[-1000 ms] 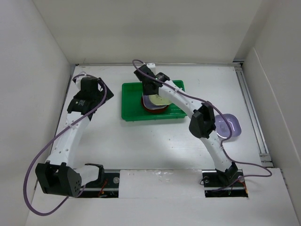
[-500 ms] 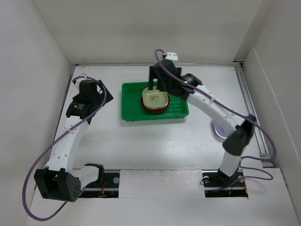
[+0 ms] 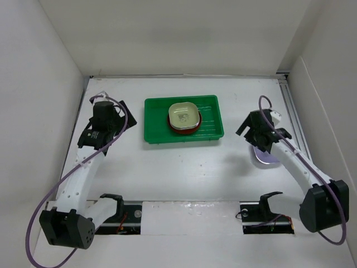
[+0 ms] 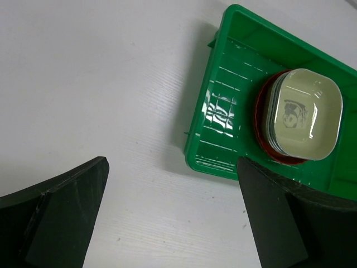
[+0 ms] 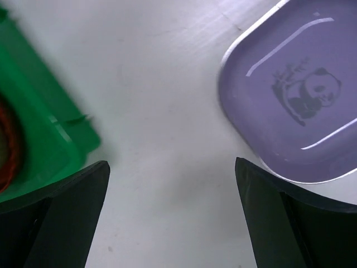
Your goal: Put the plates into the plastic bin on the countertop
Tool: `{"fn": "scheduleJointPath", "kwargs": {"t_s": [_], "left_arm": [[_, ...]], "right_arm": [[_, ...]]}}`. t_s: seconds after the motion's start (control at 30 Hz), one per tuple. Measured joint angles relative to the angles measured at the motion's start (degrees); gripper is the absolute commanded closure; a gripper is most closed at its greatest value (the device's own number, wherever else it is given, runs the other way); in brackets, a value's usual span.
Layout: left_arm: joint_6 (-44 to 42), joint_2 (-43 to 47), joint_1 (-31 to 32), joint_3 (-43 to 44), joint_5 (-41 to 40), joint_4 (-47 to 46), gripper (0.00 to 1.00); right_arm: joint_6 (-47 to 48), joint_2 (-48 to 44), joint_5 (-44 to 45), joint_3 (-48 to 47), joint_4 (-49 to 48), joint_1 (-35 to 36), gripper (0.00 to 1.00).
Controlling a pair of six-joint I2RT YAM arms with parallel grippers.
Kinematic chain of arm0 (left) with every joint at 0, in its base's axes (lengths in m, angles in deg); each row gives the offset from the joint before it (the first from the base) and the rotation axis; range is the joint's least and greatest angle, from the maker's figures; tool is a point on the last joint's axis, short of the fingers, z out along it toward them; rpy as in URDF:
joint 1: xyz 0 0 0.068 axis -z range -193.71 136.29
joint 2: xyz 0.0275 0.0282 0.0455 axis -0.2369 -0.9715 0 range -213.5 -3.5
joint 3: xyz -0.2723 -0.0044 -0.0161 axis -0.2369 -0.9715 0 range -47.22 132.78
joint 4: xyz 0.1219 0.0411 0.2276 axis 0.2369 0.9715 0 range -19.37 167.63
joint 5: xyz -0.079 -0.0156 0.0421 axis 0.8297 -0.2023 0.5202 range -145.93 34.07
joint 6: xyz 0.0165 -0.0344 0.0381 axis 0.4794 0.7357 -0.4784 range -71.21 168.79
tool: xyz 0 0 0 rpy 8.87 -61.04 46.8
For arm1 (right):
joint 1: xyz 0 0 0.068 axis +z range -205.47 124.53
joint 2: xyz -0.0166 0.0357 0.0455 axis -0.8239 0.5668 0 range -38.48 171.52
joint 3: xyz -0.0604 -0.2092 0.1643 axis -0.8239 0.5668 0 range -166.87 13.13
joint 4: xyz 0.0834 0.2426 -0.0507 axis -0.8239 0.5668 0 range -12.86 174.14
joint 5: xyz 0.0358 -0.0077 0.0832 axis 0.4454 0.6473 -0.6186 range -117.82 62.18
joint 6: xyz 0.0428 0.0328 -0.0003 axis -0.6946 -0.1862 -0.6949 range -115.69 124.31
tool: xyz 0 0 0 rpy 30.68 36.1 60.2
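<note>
Sitting near the middle of the green bin [image 3: 155,120], a cream dish [image 3: 184,114] is resting on a reddish-brown plate [image 3: 183,131]. A lavender dish [image 5: 295,106] is lying on the white countertop [image 3: 184,167], well to the bin's right. The right gripper [image 5: 172,190] is hovering over that dish's bin-side edge, jaws spread and empty. The left gripper [image 4: 172,190] is hanging left of the bin, likewise spread wide, gripping nothing.

green bin [image 3: 211,129], red-brown plate [image 4: 260,114], lavender panda-print dish [image 5: 295,89]
</note>
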Motion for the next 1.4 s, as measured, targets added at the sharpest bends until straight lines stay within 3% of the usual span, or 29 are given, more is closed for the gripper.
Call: {"fn": "scheduleJointPath", "kwargs": {"t_s": [0.17,0.3,0.5,0.53,0.67,0.7,0.77,0.93,1.2,1.4], "left_arm": [[-0.11,2.19,0.0,0.0,1.03,-0.96,0.0],[-0.24,3.17,0.0,0.0,1.4,-1.29,0.0],[-0.61,3.39,0.0,-0.15,2.62,-1.55,0.0],[-0.72,3.56,0.0,-0.33,2.84,-1.79,0.0],[-1.09,4.0,0.0,-0.72,3.43,-1.95,0.0],[-1.11,4.02,0.0,-0.72,3.45,-1.95,0.0],[-1.14,4.0,0.0,-0.72,3.43,-1.95,0.0],[-1.18,4.0,0.0,-0.72,3.39,-1.99,0.0],[-1.36,3.19,0.0,-0.72,2.82,-2.01,0.0],[-1.22,2.32,0.0,-0.72,1.36,-1.97,0.0]], "right_arm": [[-0.7,2.21,-4.28,6.62,-2.86,-8.94,0.04],[-0.63,5.9,-6.01,7.41,-4.96,-10.69,0.04],[-0.22,14.93,-6.88,7.21,-9.4,-12.2,0.15],[0.11,16.35,-6.62,6.82,-9.66,-12.66,0.18],[0.83,18.45,-7.98,5.05,-10.84,-14.71,0.49],[1.2,19.08,-8.0,4.44,-10.78,-15.02,0.63],[1.86,20.68,-8.55,2.49,-11.19,-15.5,0.79],[3.41,26.38,-8.79,-6.84,-9.62,-15.28,0.98],[4.26,29.16,-9.05,-22.45,-2.99,-11.8,1.0],[5.27,33.62,-6.86,-45.13,4.79,-2.27,1.0]]}}
